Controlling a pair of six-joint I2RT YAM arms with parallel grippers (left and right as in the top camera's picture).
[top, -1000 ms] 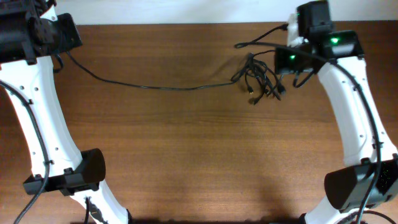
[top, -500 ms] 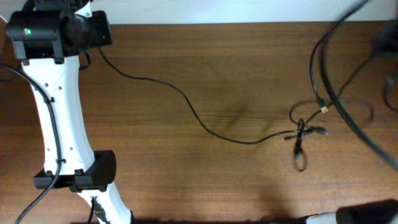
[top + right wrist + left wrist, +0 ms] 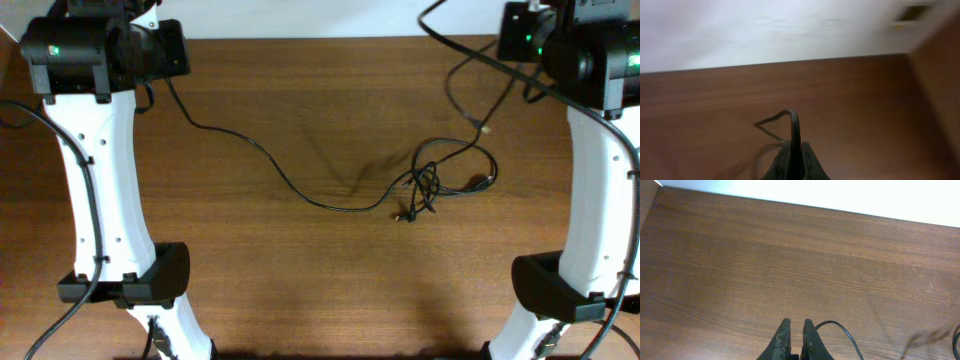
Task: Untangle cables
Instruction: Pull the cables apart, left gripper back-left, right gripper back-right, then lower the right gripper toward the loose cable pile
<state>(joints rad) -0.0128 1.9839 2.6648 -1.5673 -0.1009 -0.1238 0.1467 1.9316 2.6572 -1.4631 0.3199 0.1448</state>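
Observation:
Thin black cables (image 3: 300, 190) lie across the brown table (image 3: 300, 290). One long strand runs from my left gripper (image 3: 795, 326) at the far left down to a small knot (image 3: 427, 185) right of centre, with loops and plugs (image 3: 484, 183) around it. The strand shows beside the left fingers (image 3: 840, 326); they are closed to a narrow slit, apparently on its end. My right gripper (image 3: 795, 146) is shut on another strand (image 3: 792, 120) and holds it raised at the far right; that strand (image 3: 462, 100) climbs from the knot.
The left arm (image 3: 95, 180) stands along the left side and the right arm (image 3: 600, 180) along the right side. The table's far edge meets a white wall (image 3: 840, 192). A thicker blurred black cable (image 3: 450, 40) crosses the top right corner.
The right arm has come back more fully into view at the far right. The knot has shifted on the table, and its loops have spread. The left arm has moved a little to the right.

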